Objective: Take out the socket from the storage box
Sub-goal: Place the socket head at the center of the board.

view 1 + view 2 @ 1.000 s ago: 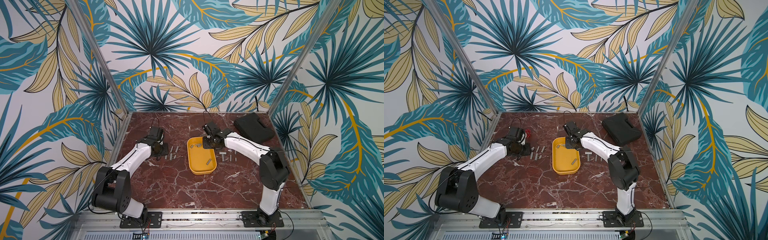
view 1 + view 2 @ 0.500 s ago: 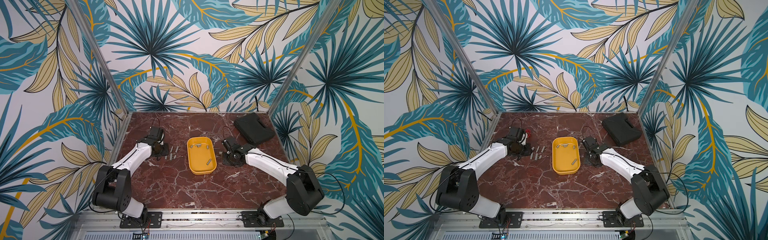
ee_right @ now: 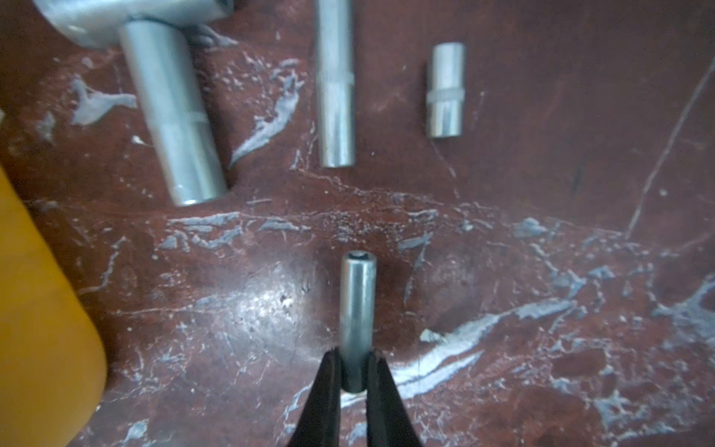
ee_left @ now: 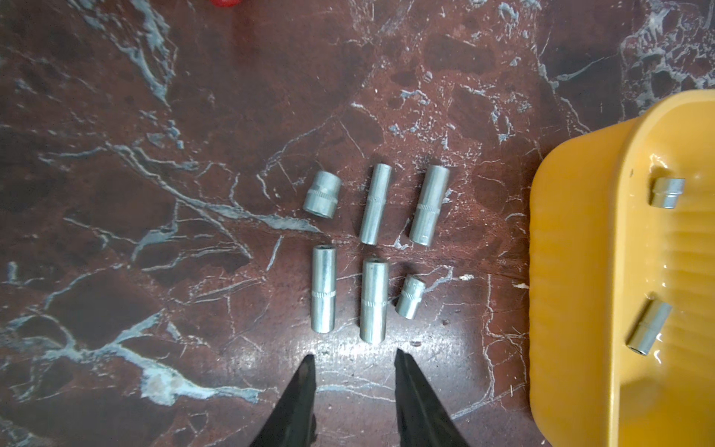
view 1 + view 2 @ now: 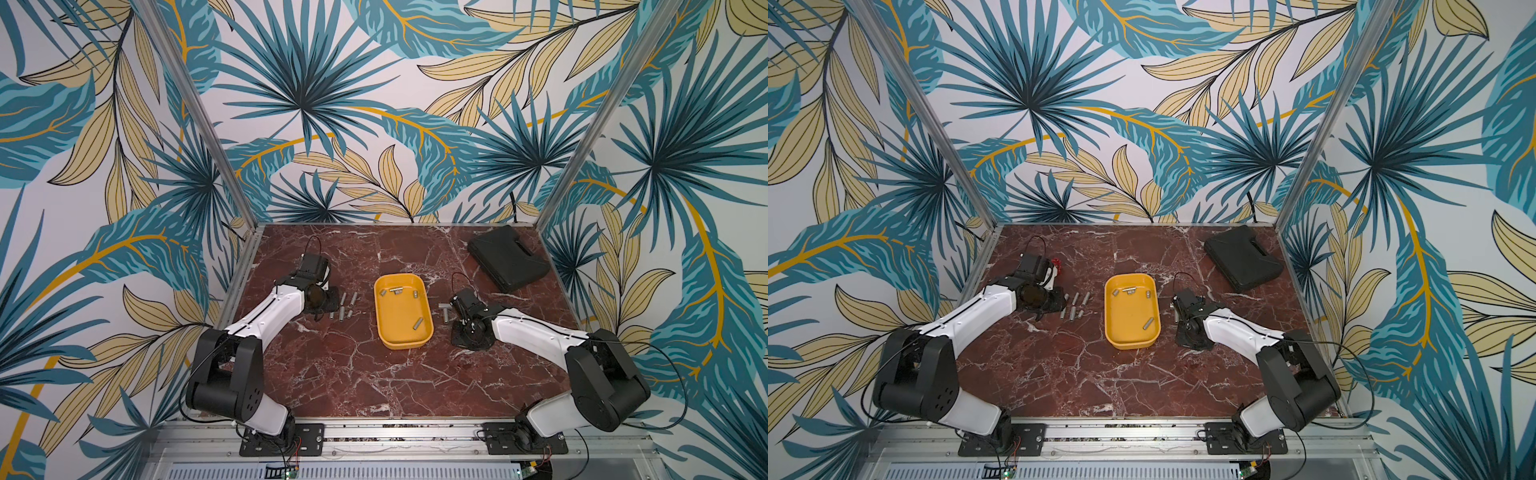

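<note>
The storage box (image 5: 400, 320) is a shallow yellow tray at the middle of the marble table, seen in both top views, with several small steel sockets (image 5: 417, 323) lying in it. My right gripper (image 3: 355, 358) is shut on a slim steel socket (image 3: 358, 305), held low over the marble just right of the tray's wall (image 3: 38, 309). Three more sockets (image 3: 336, 85) lie in a row beyond it. My left gripper (image 4: 353, 358) is open with nothing between its fingers. It stands just short of several sockets (image 4: 373, 300) laid in two rows left of the storage box (image 4: 580, 271).
A flat black case (image 5: 507, 257) lies at the back right corner. A small red object (image 5: 1055, 264) sits by the left arm's wrist. Leaf-patterned walls close the table on three sides.
My right arm has swung from over the back of the yellow tray to the marble right of it, carrying the slim socket. The left arm has stayed in place.
</note>
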Robot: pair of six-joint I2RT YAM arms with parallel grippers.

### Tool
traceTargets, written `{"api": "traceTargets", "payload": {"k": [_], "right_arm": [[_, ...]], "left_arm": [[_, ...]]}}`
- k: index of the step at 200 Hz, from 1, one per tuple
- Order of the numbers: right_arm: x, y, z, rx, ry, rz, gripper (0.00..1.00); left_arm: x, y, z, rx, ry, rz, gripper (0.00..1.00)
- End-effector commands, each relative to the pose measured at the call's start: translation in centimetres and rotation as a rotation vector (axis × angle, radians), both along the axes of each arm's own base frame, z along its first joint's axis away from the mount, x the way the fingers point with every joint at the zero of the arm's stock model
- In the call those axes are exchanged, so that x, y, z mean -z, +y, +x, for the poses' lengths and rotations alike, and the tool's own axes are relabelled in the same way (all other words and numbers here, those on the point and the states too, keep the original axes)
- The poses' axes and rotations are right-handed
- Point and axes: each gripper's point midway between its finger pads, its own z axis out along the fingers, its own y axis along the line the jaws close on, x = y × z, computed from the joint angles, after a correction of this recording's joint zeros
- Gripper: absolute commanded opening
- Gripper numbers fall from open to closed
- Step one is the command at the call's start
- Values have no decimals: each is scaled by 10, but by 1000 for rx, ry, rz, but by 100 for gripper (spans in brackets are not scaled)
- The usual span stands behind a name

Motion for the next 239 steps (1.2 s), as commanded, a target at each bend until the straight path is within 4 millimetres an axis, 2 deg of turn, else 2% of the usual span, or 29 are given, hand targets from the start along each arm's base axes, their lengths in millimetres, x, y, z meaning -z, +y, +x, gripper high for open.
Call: {"api": "traceTargets", "payload": {"k": [1, 52, 86, 165, 200, 239], "right_arm": [[9, -1, -2, 23, 18, 9, 6], [12, 1, 0, 14, 21, 18, 8], [15, 1, -1, 11, 37, 14, 13], [12, -1, -1, 4, 30, 8, 20], [4, -2, 0, 3, 17, 3, 21], [-16, -7, 5, -1, -15, -2, 23]], "left_arm": [[-7, -4, 9, 17, -30, -4, 38], [-5, -4, 9, 18, -24, -2, 38], [-6, -4, 9, 18, -25, 0, 38], [-9, -7, 11, 28, -29, 3, 40], [-13, -9, 12, 35, -34, 2, 40], [-27, -18, 17, 71, -55, 27, 40]]}}
